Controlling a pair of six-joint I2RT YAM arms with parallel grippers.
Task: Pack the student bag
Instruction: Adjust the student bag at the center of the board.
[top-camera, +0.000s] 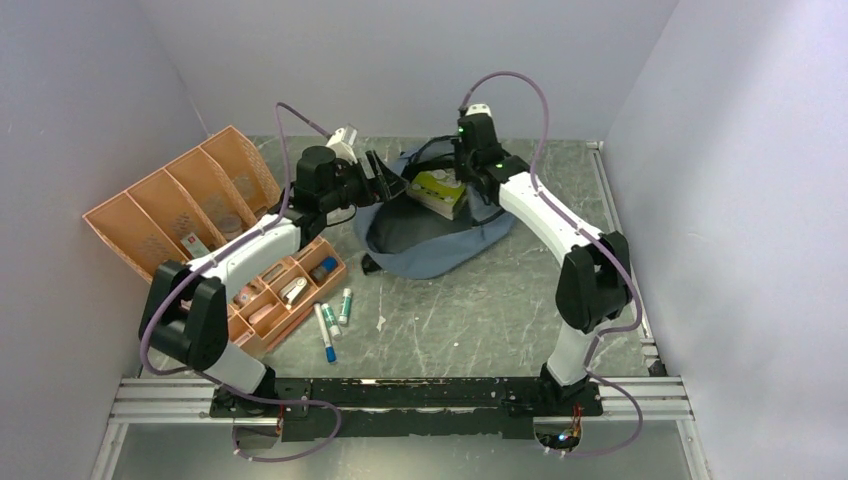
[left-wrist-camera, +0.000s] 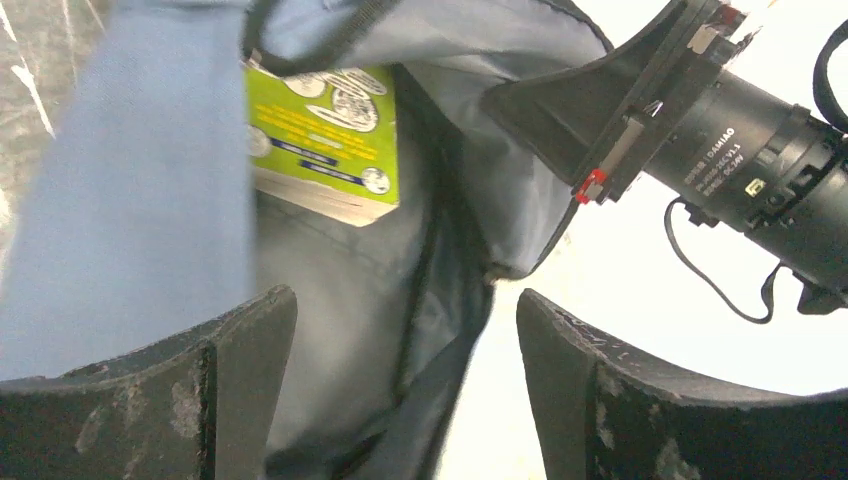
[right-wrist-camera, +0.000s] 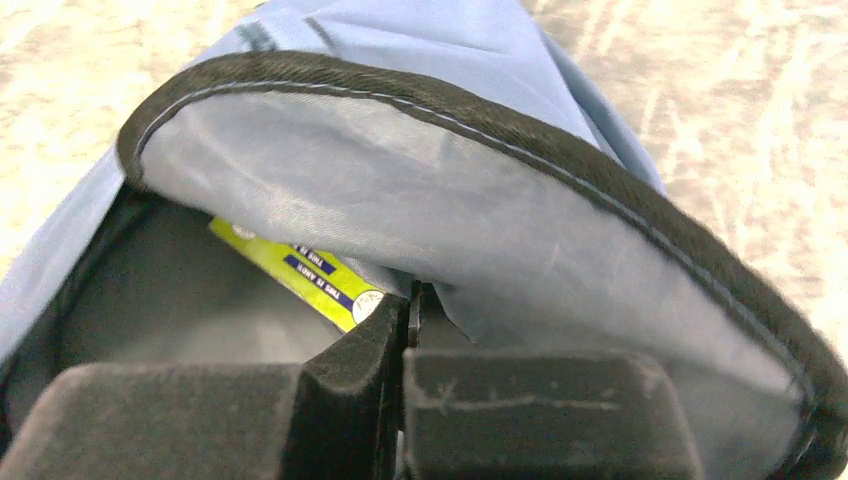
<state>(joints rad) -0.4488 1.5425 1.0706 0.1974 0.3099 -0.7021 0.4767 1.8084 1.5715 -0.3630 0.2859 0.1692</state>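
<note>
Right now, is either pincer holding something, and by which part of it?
The right pincer is shut on the student bag, pinching the fabric flap at its open mouth. The left pincer is open and holds nothing.

Motor (left-wrist-camera: 738, 145): we read "DAMIAO", white on black housing | book (left-wrist-camera: 322, 130): we find the cover print too small to read

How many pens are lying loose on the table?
3, all on the table just right of the orange tray: a blue-tipped pen, a green pen beside it, another green pen farthest right. More may hide inside the tray.
</note>
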